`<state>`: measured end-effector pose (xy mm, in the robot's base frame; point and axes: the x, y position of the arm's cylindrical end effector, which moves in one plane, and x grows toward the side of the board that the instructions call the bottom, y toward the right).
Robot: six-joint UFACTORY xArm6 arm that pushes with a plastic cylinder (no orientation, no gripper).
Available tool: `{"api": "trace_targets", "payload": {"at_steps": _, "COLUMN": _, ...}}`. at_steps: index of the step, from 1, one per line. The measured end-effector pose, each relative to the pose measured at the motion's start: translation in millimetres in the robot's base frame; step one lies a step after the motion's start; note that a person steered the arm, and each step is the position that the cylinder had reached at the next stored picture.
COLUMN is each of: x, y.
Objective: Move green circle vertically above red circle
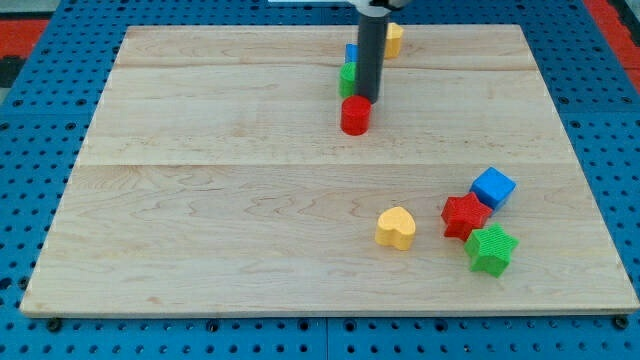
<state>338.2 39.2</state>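
The red circle [355, 115] stands on the wooden board [200, 200] a little above the middle. The green circle [347, 80] sits just above it, at its upper left, half hidden by the dark rod. My tip [366, 100] rests right behind the red circle's top edge and against the green circle's right side. A blue block [351, 52] peeks out above the green circle, mostly hidden by the rod.
A yellow block [394, 39] sits near the board's top edge, right of the rod. At the lower right lie a yellow heart [396, 228], a red star [465, 215], a blue cube [492, 188] and a green star [491, 249].
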Motion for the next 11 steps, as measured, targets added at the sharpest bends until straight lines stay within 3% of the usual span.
{"api": "trace_targets", "payload": {"at_steps": 1, "x": 16, "y": -24}}
{"api": "trace_targets", "payload": {"at_steps": 3, "x": 140, "y": 82}}
{"api": "trace_targets", "payload": {"at_steps": 4, "x": 133, "y": 68}}
{"api": "trace_targets", "payload": {"at_steps": 6, "x": 61, "y": 23}}
{"api": "trace_targets", "payload": {"at_steps": 7, "x": 55, "y": -64}}
{"api": "trace_targets", "payload": {"at_steps": 8, "x": -10, "y": -77}}
{"api": "trace_targets", "payload": {"at_steps": 9, "x": -41, "y": -65}}
{"api": "trace_targets", "payload": {"at_steps": 11, "x": -15, "y": 0}}
